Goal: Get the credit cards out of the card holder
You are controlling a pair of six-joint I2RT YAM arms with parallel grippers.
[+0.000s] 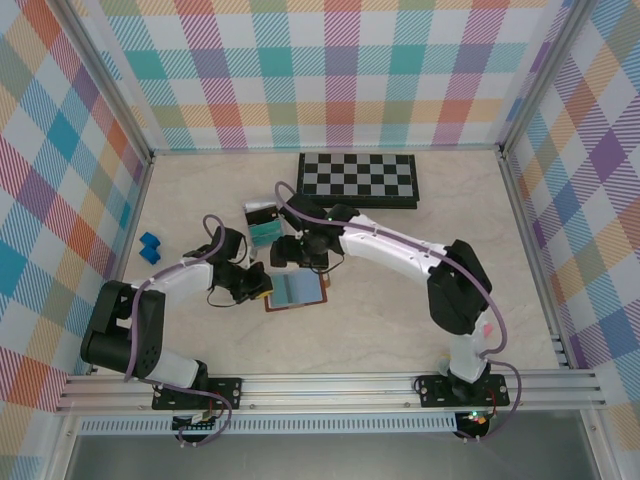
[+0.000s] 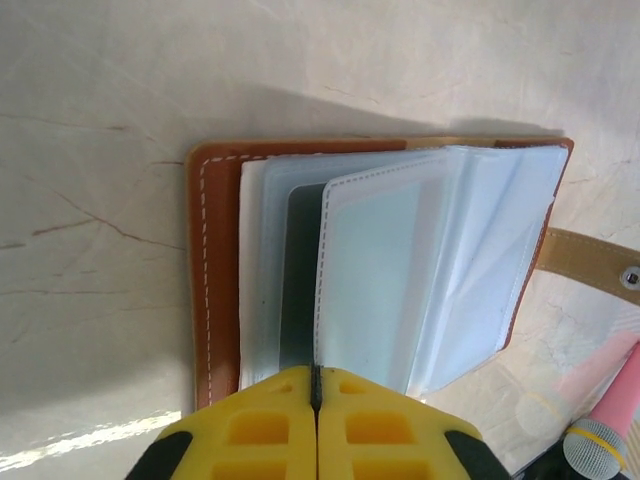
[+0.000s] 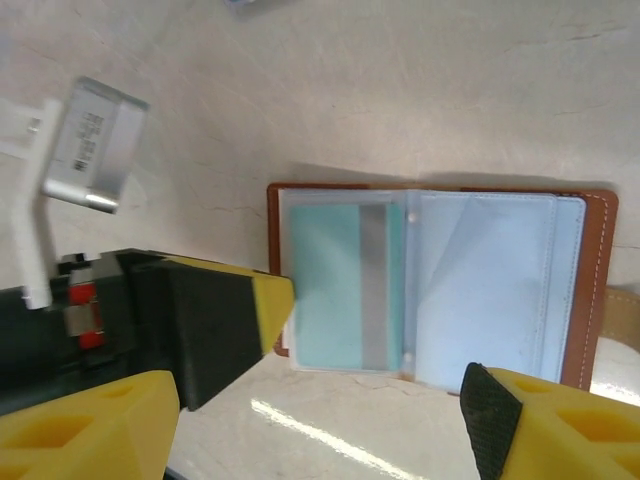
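Though closed, L claw (image 2: 317,372) at card holder (image 2: 215,290) edge; bare table (image 2: 100,150) beyond.

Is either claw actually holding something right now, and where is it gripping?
The left claw is shut, apparently pinching the near edge of a clear sleeve in the card holder. The right claw is open, holding nothing.

The left arm (image 1: 170,278) and right arm (image 1: 390,245) are built from white link shells and black joint housings. A purple cable (image 1: 498,335) is routed along each. On the left gripper (image 2: 316,400), yellow fingers (image 2: 255,430) with recessed pockets are fitted; on the right gripper (image 3: 325,400), black pads (image 3: 485,405) are added.
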